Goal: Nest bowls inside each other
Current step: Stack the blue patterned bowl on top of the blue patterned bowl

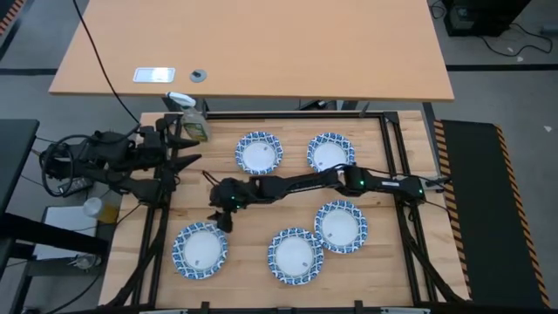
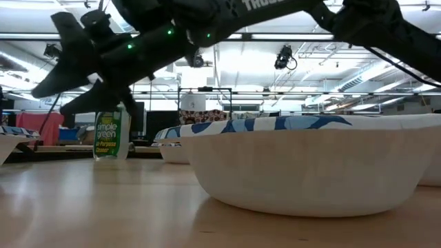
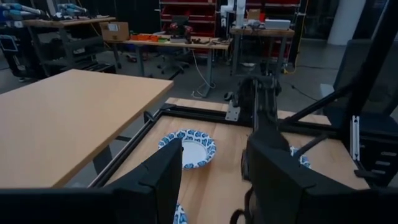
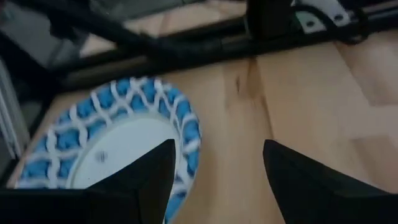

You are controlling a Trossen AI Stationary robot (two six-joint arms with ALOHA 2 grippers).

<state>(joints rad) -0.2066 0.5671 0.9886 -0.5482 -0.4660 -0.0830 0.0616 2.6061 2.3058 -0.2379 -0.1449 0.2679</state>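
Observation:
Several blue-and-white rimmed bowls rest on their bases on the wooden table: two at the far side (image 1: 259, 153) (image 1: 330, 153), two at the near right (image 1: 341, 226) (image 1: 295, 255), and one at the near left (image 1: 200, 249). My right gripper (image 1: 220, 218) reaches across the table from the right. It hangs open just beyond the far rim of the near-left bowl (image 4: 112, 143), and in the low view it (image 2: 55, 96) is lifted above the table. My left gripper (image 3: 214, 180) waits open at the table's left edge (image 1: 187, 150).
A spray bottle with a yellow-green label (image 1: 193, 122) stands at the far left corner (image 2: 112, 134). A black frame (image 1: 392, 148) runs around the work surface. A bare stretch of wood lies between the far-left bowl and the left frame rail.

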